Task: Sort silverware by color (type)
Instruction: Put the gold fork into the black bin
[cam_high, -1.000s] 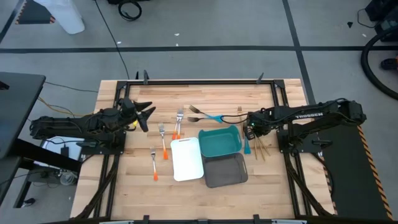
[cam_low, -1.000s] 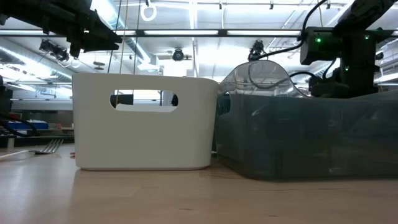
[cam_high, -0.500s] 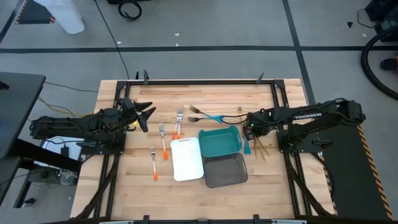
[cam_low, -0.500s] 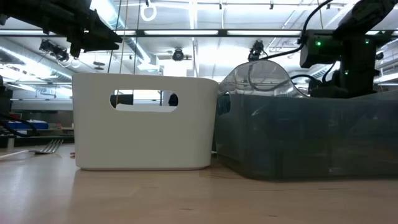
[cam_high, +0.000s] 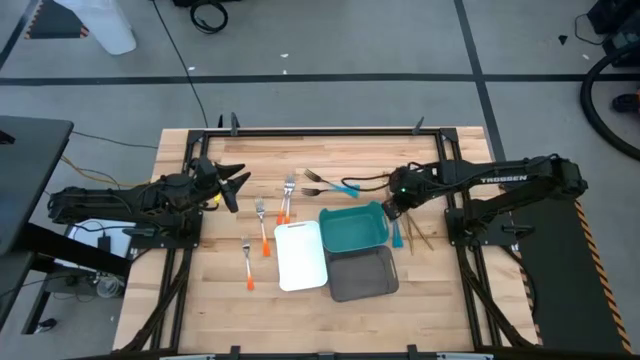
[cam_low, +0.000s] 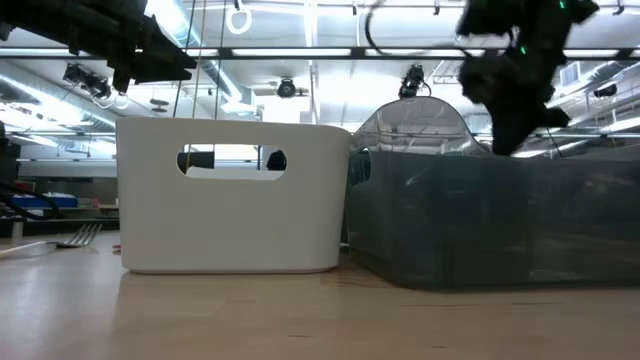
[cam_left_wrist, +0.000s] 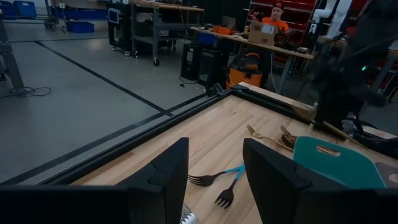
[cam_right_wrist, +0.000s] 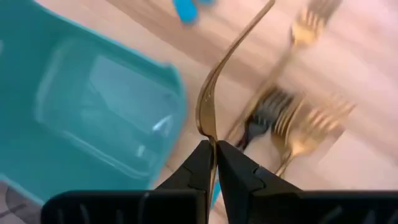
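My right gripper (cam_right_wrist: 214, 144) is shut on a gold fork (cam_right_wrist: 214, 81). It hangs above the table by the right wall of the teal tray (cam_high: 353, 227), over several gold forks (cam_right_wrist: 298, 121) lying on the wood. My left gripper (cam_high: 236, 186) waits open at the table's left, touching nothing. Orange-handled forks (cam_high: 263, 228) lie left of the white tray (cam_high: 300, 255). Two blue-handled forks (cam_high: 330, 185) lie at the table's far middle. My right gripper pinches the gold fork between its two fingers at one end, by the wider curved part (cam_right_wrist: 205, 121). The fingers come from above, slanting steeply down. The fork's thin length (cam_right_wrist: 249, 34) reaches on beyond the fingertips, lifted clear of the table.
A grey tray (cam_high: 363, 273) sits at the near side of the teal tray, beside the white one. A blue-handled utensil (cam_high: 397, 237) lies between the teal tray and the gold forks. Bare wood shows along the table's far and near sides.
My right gripper has risen, staying shut, and shifted a little toward the table's left, toward the teal tray's right wall. It has tipped and rolled as it rose. The gold fork has come up off the table with it.
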